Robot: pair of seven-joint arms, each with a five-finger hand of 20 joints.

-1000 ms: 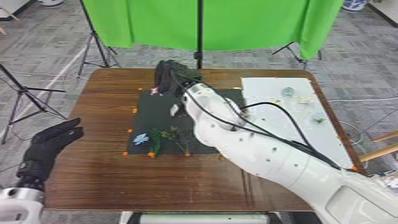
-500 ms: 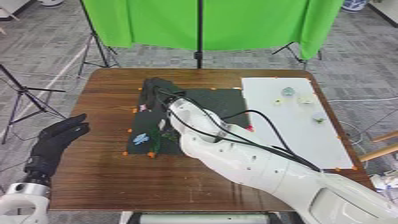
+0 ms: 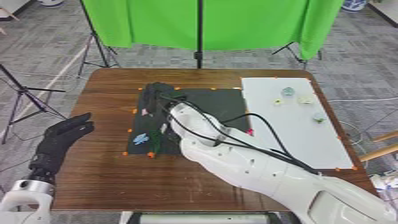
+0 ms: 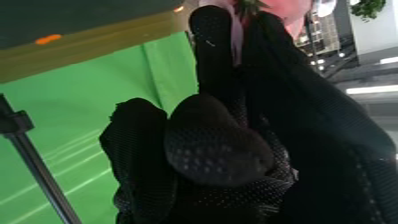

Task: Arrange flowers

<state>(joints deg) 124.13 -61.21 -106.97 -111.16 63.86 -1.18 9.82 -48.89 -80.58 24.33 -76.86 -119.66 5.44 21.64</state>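
My right hand [image 3: 159, 96] is over the far left part of the dark mat [image 3: 213, 102]. In the right wrist view the same hand [image 4: 218, 150] has some fingers curled, and a pink flower [image 4: 291, 9] is pinched at the tips, with a bit of green beside it. On the mat's near left are a blue flower [image 3: 140, 139] and green stems [image 3: 156, 142], partly behind the right arm. My left hand [image 3: 64, 134] is over the table's left edge, fingers extended.
A white sheet [image 3: 293, 145] on the right bears a pale green item [image 3: 288, 92], a yellow flower [image 3: 277, 102], a whitish piece [image 3: 306, 100] and a small plant [image 3: 319, 118]. Something red [image 3: 250, 132] is beside the right arm. Black cables loop over that arm.
My right hand has come nearer and slightly left from the mat's far edge, and its arm has swung left with it. The left hand has shifted slightly right.
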